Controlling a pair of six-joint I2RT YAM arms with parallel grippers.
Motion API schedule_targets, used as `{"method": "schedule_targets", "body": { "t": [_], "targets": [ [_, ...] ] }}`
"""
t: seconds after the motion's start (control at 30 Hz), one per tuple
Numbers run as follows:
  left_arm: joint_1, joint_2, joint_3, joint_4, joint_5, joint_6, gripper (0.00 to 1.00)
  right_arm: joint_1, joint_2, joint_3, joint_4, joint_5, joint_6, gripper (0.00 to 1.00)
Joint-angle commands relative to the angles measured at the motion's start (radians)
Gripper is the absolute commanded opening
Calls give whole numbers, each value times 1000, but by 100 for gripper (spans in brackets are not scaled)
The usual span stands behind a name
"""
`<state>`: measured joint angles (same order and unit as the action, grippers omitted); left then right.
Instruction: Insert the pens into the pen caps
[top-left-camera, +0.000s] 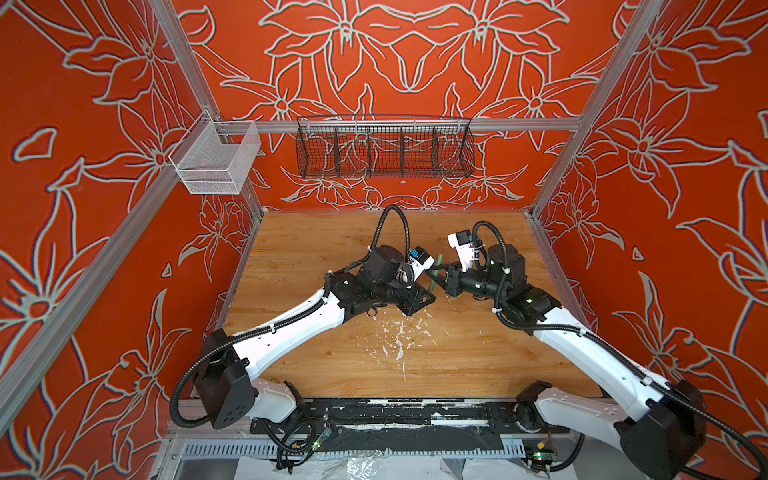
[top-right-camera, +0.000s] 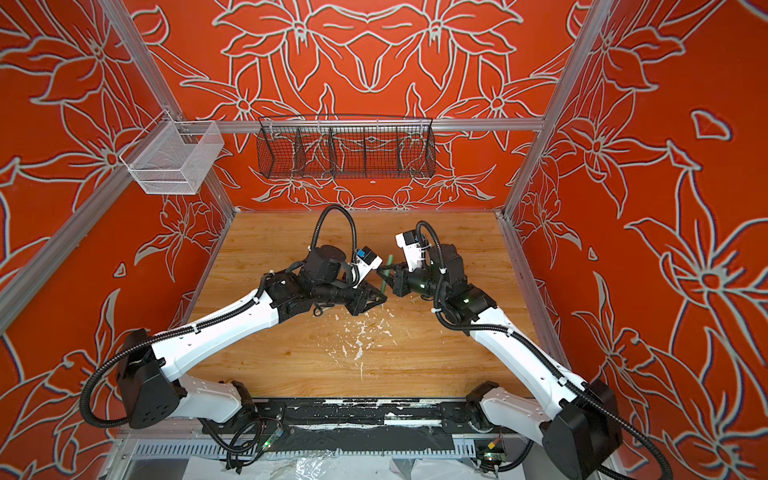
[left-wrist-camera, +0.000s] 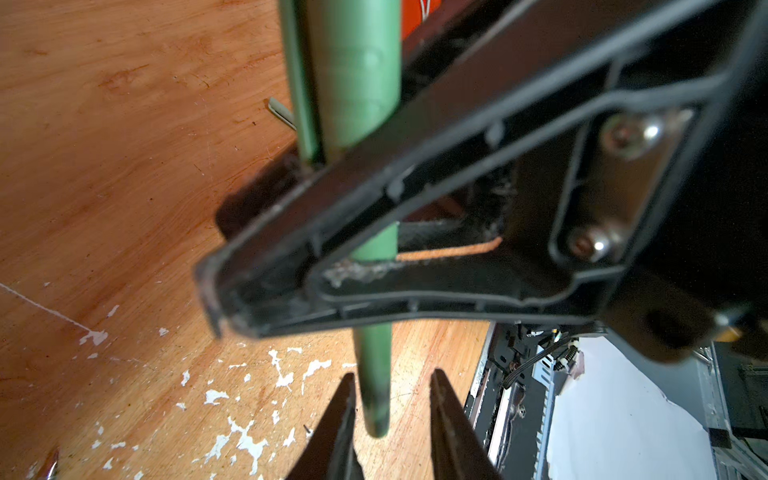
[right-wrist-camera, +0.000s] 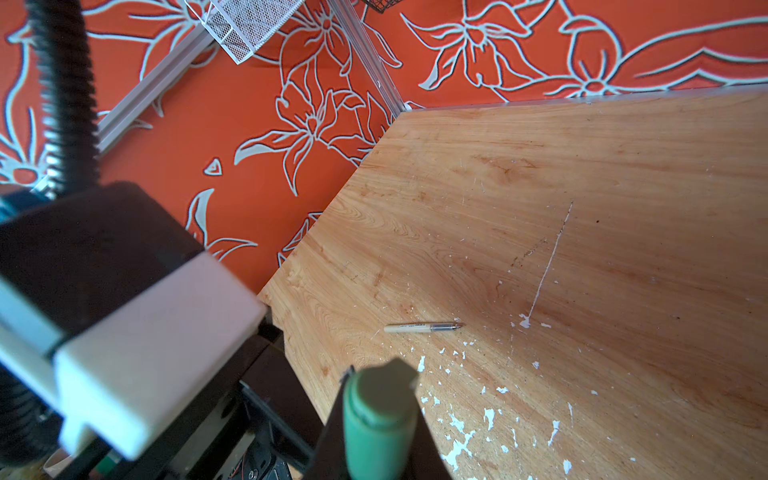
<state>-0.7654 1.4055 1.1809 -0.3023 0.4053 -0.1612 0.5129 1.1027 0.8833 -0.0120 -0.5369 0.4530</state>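
In both top views the two arms met at about 1 o'clock from the middle of the table (top-left-camera: 311, 257). The right gripper (top-left-camera: 439, 271) was clamped on the green cap (top-left-camera: 439, 260). The green pen (top-left-camera: 432, 286) ran on from the cap toward 6 o'clock, down to the left gripper (top-left-camera: 432, 294). White paint flecks (top-left-camera: 399, 332) lay at 6 o'clock from both grippers.

In the left wrist view the left gripper's fingers (left-wrist-camera: 340, 415) stood on either side of the pen's free end. A clear gap showed beside the pen, so the jaws were parted and not gripping. A black finger (left-wrist-camera: 457, 137) of the right gripper crossed in front and hid where pen met cap.

In the right wrist view the cap's end sat pinched between the right gripper's dark fingers. A tan pen (right-wrist-camera: 419, 328) lay flat on the table beyond it, well apart, near the flecks.
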Motion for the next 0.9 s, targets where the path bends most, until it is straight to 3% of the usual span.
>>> {"method": "schedule_targets", "body": {
  "t": [0.0,0.33,0.87],
  "targets": [
    [5,-2,0,22,22,-6,29,9,-15,-15,28,9,-4,0],
    [5,21,17,26,33,-11,28,13,-15,-41,79,15,21,0],
    [5,18,11,37,29,-10,12,14,-25,-64,138,36,51,0]
  ]
}}
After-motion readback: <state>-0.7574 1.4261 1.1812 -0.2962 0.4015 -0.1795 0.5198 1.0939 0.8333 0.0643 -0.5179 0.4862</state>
